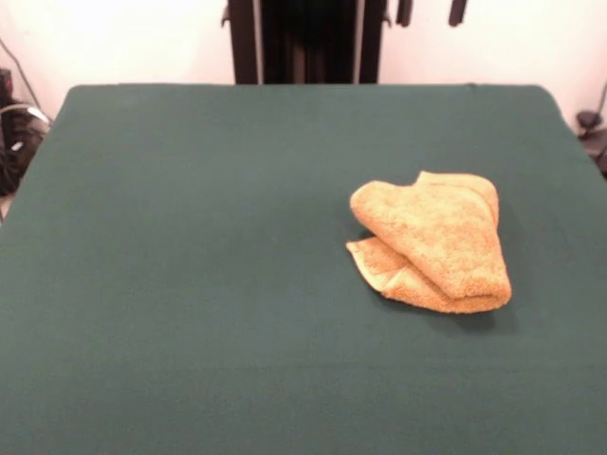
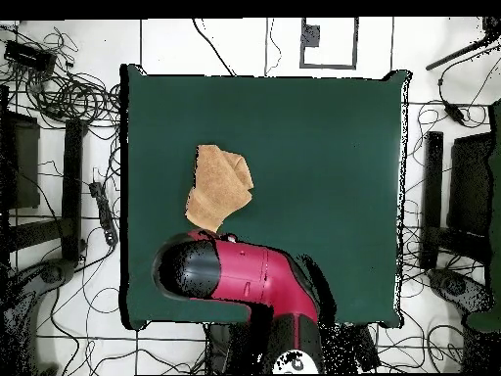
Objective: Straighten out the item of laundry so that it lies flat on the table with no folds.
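The mustard towel [image 1: 432, 242] lies bunched and folded over itself on the right half of the dark green table [image 1: 190, 237]; a hemmed corner sticks out underneath at its left. In the overhead view the towel [image 2: 217, 186] lies left of the table's [image 2: 323, 176] middle. Only the two dark tips of my gripper [image 1: 432, 11] show at the top edge of the front view. They stand apart, high above and behind the towel, holding nothing. In the overhead view the red and black arm [image 2: 225, 272] hangs over the table's near edge, just below the towel, and hides the gripper.
The black pedestal [image 1: 308, 38] stands at the table's far side. Cables [image 2: 68, 93] and dark equipment [image 2: 455, 196] lie on the floor round the table.
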Controlling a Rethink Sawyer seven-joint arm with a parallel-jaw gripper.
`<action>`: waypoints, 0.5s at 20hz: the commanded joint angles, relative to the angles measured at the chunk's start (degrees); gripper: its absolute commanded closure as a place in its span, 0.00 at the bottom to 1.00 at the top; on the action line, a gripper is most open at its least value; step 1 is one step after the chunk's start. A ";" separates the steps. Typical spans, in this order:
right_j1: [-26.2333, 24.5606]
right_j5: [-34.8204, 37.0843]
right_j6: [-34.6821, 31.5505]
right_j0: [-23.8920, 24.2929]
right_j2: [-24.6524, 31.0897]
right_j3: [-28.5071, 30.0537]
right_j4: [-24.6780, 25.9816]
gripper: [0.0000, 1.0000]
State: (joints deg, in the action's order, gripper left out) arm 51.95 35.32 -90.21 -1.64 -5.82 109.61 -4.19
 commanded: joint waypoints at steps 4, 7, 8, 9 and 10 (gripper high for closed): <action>-5.58 -8.57 -16.24 -1.61 1.77 1.31 -3.56 0.00; -5.96 -9.74 -16.23 -1.82 1.77 1.78 -3.94 0.00; -6.25 -9.95 -16.19 -1.89 1.72 1.61 -4.02 0.00; -6.27 -10.13 -16.13 -1.96 1.67 1.69 -4.12 0.00; -6.52 -10.42 -16.17 -2.02 1.58 1.59 -4.24 0.00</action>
State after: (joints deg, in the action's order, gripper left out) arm 48.01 28.18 -90.21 -1.64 -5.98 109.59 -5.12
